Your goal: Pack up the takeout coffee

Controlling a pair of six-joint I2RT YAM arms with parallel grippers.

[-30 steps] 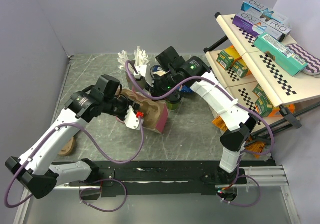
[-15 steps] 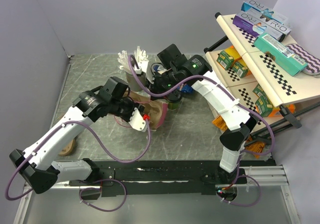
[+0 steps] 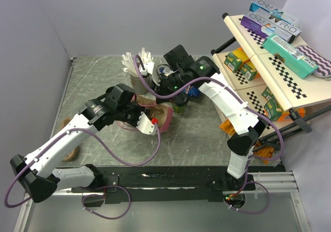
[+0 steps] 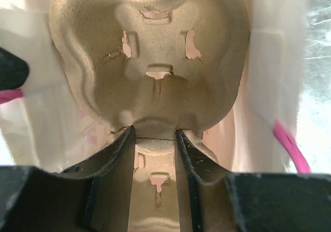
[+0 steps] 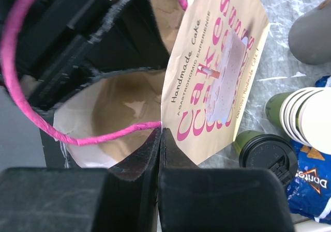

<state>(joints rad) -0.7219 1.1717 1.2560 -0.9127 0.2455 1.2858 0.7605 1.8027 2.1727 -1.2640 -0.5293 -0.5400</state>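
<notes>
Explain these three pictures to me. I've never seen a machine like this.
It is two robot arms bolted to a table. One picture looks down from above; the other two come from cameras on each wrist. The left arm's fingers clamp a moulded pulp cup tray inside a paper bag. The right arm's fingers pinch the bag's rim. The takeout coffee, black-lidded, stands on the table beside the bag, next to a stack of lidless cups and a Doritos packet.

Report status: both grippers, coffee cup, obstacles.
Right gripper shut on rim of cream paper bag with pink handles. Left gripper shut on brown pulp cup carrier inside it. Black-lidded green paper cup beside bag, unpacked.
</notes>
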